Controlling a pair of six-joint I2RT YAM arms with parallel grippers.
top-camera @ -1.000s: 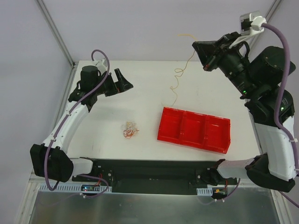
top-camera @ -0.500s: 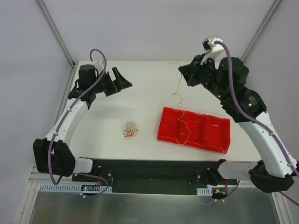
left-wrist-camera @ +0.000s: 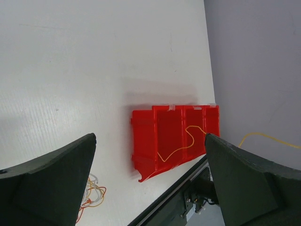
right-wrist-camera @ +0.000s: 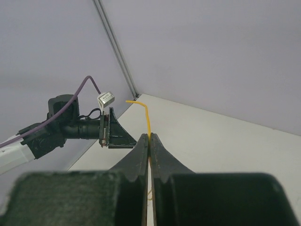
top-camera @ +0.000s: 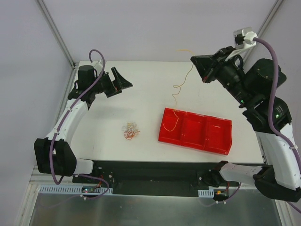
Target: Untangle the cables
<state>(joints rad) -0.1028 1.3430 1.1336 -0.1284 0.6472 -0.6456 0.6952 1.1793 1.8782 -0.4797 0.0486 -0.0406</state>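
Note:
My right gripper [top-camera: 200, 66] is raised at the back right and is shut on a thin orange-yellow cable [top-camera: 181, 82]. The cable's short end sticks up past the fingertips [right-wrist-camera: 146, 115]. Its long end hangs down in curls into the left compartment of the red bin [top-camera: 207, 139]. In the left wrist view the strand [left-wrist-camera: 181, 146] lies across the bin [left-wrist-camera: 146, 141]. A small tangle of orange, white and reddish cables [top-camera: 130, 130] lies on the white table, also at the lower left of the left wrist view [left-wrist-camera: 94, 195]. My left gripper [top-camera: 121, 81] is open and empty, held above the far left.
The red bin has three compartments and sits right of centre near the front. A black rail [top-camera: 155, 172] runs along the table's near edge. Grey walls and metal frame posts [top-camera: 56, 33] close in the back and sides.
My right gripper went down and then partway back up with the yellow cable. The strand's lower end was let down and now hangs in the bin's left compartment. The left arm barely moved.

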